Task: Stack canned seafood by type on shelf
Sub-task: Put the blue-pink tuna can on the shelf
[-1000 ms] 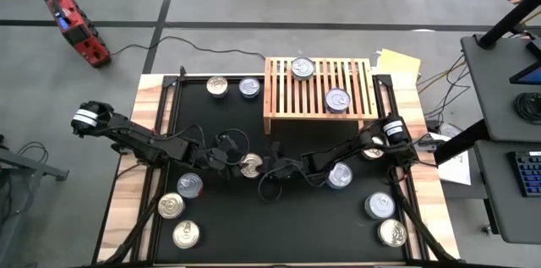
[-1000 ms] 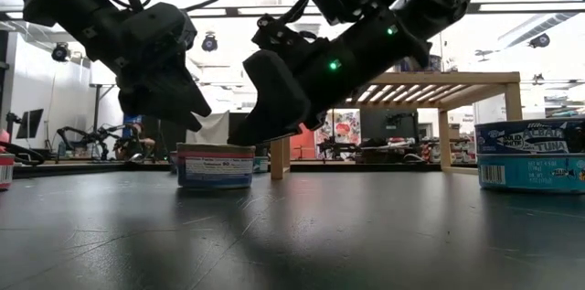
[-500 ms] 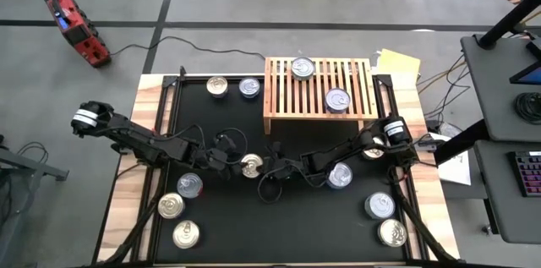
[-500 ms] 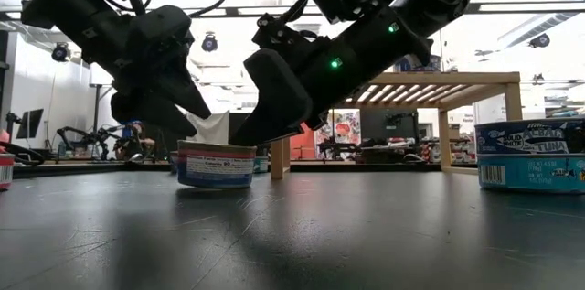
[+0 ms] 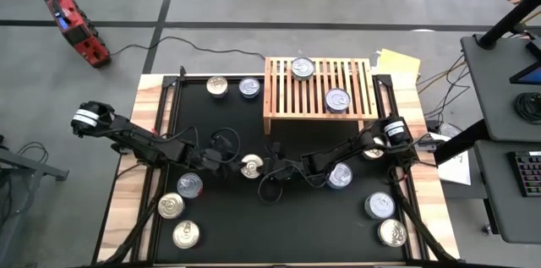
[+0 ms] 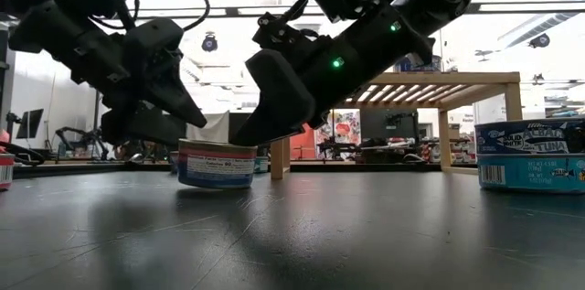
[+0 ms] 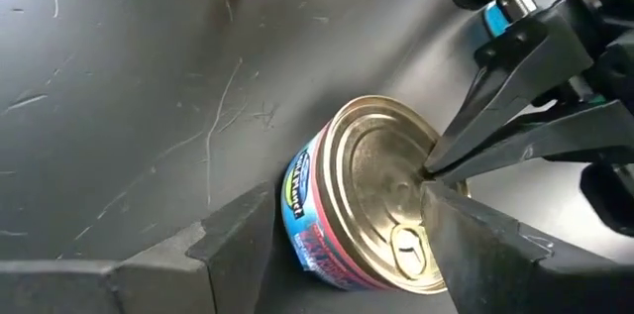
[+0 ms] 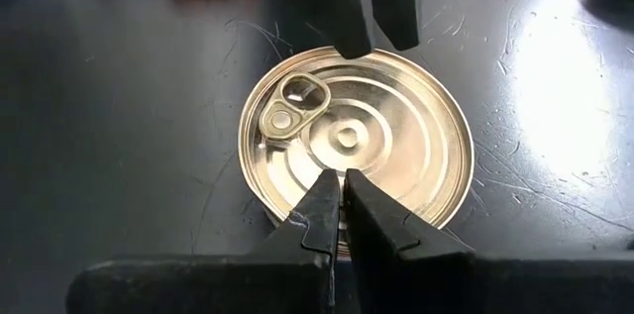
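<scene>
High view first: I have both arms reaching in over the black mat, and they meet at one can just in front of the shelf. My left gripper has its fingers spread around that can, one on each side, the left wrist view showing a dark finger beside the blue and red label and the other against the lid's far rim. I cannot tell whether they press on it or only bracket it. The can looks tipped in the low view, its near edge on the mat.

My right gripper sits just across the can from the left one, fingers pressed together with nothing between them; its tips rest at the rim of the lid, away from the pull tab.

Room to move is tight between the two grippers, which nearly touch over the can. Toward the shelf there is a strip of bare mat; the shelf's front leg stands just behind the can. Behind the left gripper lies another can, and beside the right arm a blue one. The shelf top carries two cans, with open slats beside them.

Compared with a second ago, the left gripper has dropped lower and swung round the can, which has tilted a little. The right gripper has stayed put.
</scene>
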`<state>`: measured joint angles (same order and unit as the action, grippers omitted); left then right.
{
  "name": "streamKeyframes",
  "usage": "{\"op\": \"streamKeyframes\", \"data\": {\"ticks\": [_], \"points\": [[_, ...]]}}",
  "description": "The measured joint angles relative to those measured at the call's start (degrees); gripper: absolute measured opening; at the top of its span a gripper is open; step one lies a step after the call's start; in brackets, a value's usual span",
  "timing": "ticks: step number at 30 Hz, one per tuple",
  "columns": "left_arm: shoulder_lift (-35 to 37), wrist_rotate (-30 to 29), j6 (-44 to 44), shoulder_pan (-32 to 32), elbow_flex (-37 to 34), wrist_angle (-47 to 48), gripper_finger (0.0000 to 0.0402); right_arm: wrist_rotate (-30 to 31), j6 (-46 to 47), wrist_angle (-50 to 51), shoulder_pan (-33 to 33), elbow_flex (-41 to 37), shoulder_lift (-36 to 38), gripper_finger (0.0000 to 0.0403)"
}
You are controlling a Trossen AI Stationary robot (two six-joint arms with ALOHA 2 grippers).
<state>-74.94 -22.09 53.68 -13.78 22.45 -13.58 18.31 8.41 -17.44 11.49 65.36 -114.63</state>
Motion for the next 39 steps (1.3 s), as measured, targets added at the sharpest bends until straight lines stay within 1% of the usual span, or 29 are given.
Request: {"op": "streamKeyframes", "data": {"ticks": [8, 16, 23, 26, 35, 39], "points": [[0.0, -0.94, 0.0, 0.0, -0.1, -0.46, 0.0238, -0.01, -0.07, -0.22, 0.26, -0.8, -0.02, 0.0013], [0.0, -0.9, 0.01, 0.0, -0.06, -0.4, 0.0238, 2.58, -0.38, -0.07, 1.36, -0.87, -0.07, 0.0013], [0.0, 0.58, 0.01, -0.08, -0.03, -0.38, 0.024, 2.93, -0.51, 0.01, 1.56, -0.89, -0.08, 0.0013], [0.0, 0.55, -0.32, -0.09, -0.01, -0.38, 0.0249, 3.08, -0.62, -0.05, 1.77, -1.1, -0.08, 0.0013], [0.02, 0.32, -0.49, -0.11, 0.01, -0.63, 0.0295, 5.8, -0.59, -0.21, 2.9, -1.9, -0.06, 0.0013], [0.02, 0.52, -0.12, -0.23, 0.01, -2.56, 0.0306, 6.19, -0.61, -0.19, 3.28, -1.94, -0.06, 0.0013]]}}
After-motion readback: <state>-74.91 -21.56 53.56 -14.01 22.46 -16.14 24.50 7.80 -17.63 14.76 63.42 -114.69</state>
